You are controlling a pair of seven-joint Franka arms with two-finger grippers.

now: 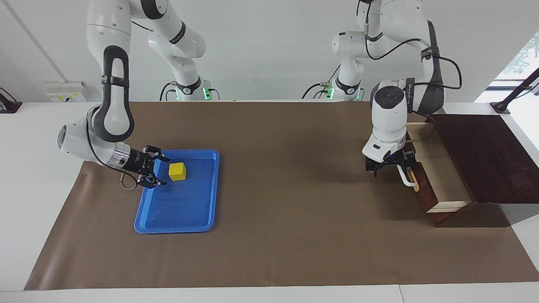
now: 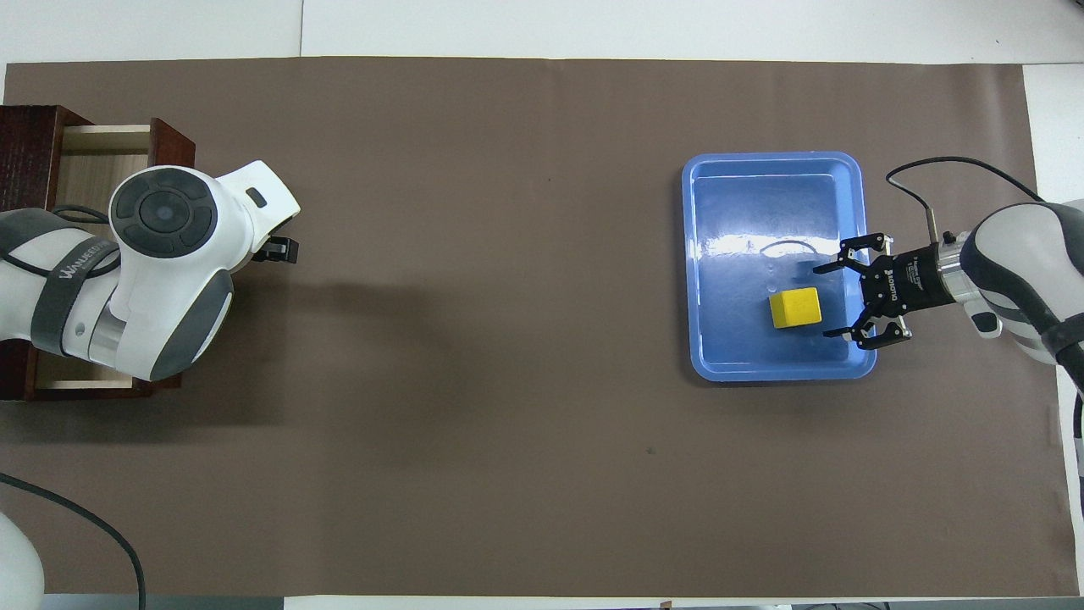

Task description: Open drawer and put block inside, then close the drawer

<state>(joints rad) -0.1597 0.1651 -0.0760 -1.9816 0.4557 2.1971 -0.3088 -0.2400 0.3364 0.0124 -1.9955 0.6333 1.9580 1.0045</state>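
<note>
The yellow block [image 1: 177, 171] lies in the blue tray [image 1: 177, 229] at the right arm's end of the table. My right gripper [image 1: 165, 171] is open and low over the tray, beside the block, with its fingertips level with the block's nearest edge. In the overhead view the gripper [image 2: 823, 302] and the block [image 2: 795, 307] stand the same way. The drawer [image 1: 440, 179] is pulled partly out of its dark wooden box [image 1: 484, 155], and its pale interior shows. My left gripper [image 1: 403, 168] is open at the drawer's white handle [image 1: 407, 179].
The brown mat [image 1: 286, 189] covers the table between the tray and the drawer. The left arm's wrist [image 2: 169, 254] hides much of the drawer [image 2: 93, 161] from above. The tray's rim [image 2: 775, 373] stands a little raised around the block.
</note>
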